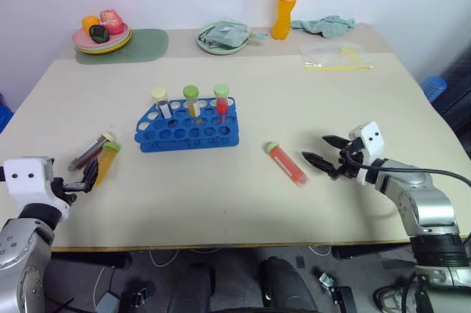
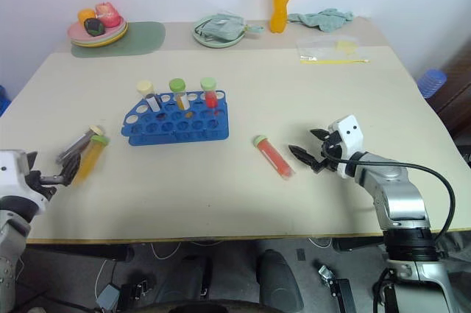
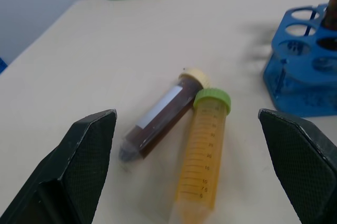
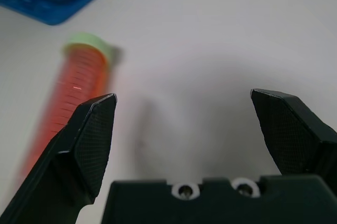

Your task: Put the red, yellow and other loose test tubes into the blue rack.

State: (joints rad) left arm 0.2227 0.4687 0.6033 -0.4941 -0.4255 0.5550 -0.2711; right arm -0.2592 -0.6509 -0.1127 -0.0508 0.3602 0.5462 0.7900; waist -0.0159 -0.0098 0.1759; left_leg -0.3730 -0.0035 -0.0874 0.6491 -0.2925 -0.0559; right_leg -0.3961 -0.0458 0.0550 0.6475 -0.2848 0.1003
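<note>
Your right gripper [image 1: 321, 149] spreads its fingers wide beside the red-liquid, green-capped plastic tube [image 1: 286, 163], ready to straddle it; your left gripper [image 1: 87, 178], fingers equally wide, faces the yellow-orange tube [image 3: 203, 153].

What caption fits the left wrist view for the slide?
Open left gripper facing two loose tubes lying side by side on the table: dark red-brown tube, yellow-orange tube, blue rack beyond.
</note>
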